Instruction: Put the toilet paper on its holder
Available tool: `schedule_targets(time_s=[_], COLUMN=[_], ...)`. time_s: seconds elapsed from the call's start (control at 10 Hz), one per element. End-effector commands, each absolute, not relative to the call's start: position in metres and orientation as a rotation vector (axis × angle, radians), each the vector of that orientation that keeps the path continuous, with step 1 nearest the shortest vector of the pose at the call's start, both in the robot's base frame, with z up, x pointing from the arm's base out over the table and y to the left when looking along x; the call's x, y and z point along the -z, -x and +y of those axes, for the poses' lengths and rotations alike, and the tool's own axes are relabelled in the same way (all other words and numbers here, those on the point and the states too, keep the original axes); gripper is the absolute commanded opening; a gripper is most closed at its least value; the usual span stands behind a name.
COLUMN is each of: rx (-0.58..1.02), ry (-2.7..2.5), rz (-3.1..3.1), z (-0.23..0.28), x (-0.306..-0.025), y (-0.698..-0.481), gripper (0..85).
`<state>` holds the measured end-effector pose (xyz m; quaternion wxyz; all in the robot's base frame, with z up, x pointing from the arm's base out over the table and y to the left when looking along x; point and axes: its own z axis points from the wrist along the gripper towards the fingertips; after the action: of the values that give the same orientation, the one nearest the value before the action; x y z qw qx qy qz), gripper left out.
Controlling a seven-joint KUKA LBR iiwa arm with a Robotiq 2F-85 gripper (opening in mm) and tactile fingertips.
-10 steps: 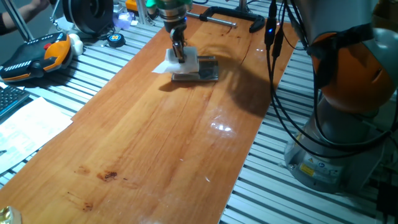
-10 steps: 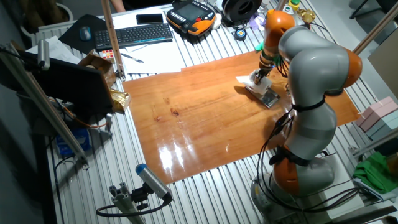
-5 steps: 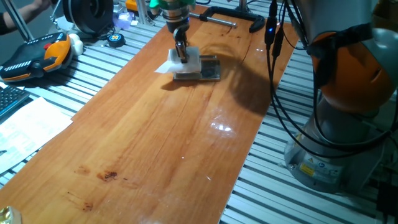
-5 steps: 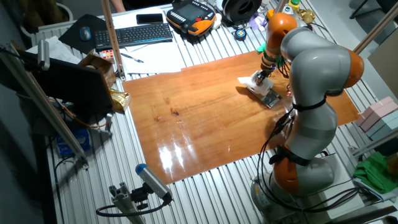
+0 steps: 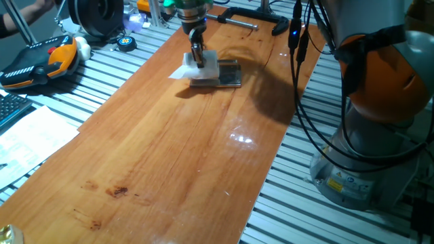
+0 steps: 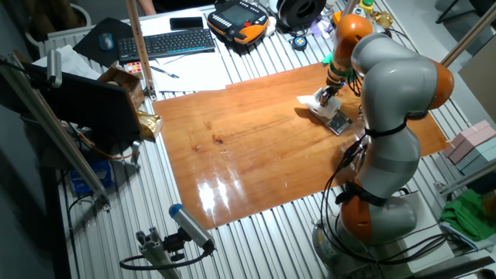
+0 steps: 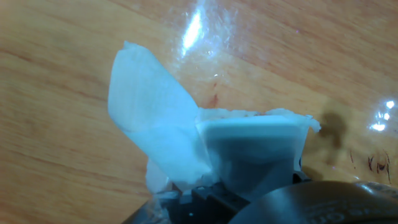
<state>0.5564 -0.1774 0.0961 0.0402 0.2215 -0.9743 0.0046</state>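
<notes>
My end effector (image 5: 197, 59) gripped the small white soft paper roll (image 5: 205, 64) over the flat shiny grey metal holder (image 5: 226, 74), ready to seat it.

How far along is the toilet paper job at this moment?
Nearly done, it seems: the toilet paper sits at the holder on the table, its loose sheet trailing. In hand: the gripper is down on the roll; grip unclear. Left: confirming the roll is on the bar, which is hidden, then letting go and backing away.

Overhead glare on wooden board (image 5: 239, 139); hand view blurred, bluish close up.
</notes>
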Motion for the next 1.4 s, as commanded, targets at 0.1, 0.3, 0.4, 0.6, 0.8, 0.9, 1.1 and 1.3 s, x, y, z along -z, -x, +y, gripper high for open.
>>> schedule_targets(time_s=[0.1,0.3,0.4,0.6,0.8,0.9,1.1,1.3], rx=[-0.010,0.007,0.003,0.002,-0.001,-0.002,-0.004,-0.009], ry=[-0.674,-0.659,-0.655,-0.653,-0.644,-0.635,-0.616,-0.601], rz=[-2.975,-2.978,-2.982,-2.985,-2.995,-3.000,-3.001,-3.000], z=[-0.183,-0.188,-0.190,-0.195,-0.199,-0.202,-0.207,-0.212], x=[-0.100,-0.103,-0.104,-0.107,-0.108,-0.107,-0.106,-0.101], y=[-0.556,-0.554,-0.553,-0.551,-0.547,-0.544,-0.537,-0.531], gripper=[0.7,0.7,0.7,1.0,1.0,0.7,1.0,1.7])
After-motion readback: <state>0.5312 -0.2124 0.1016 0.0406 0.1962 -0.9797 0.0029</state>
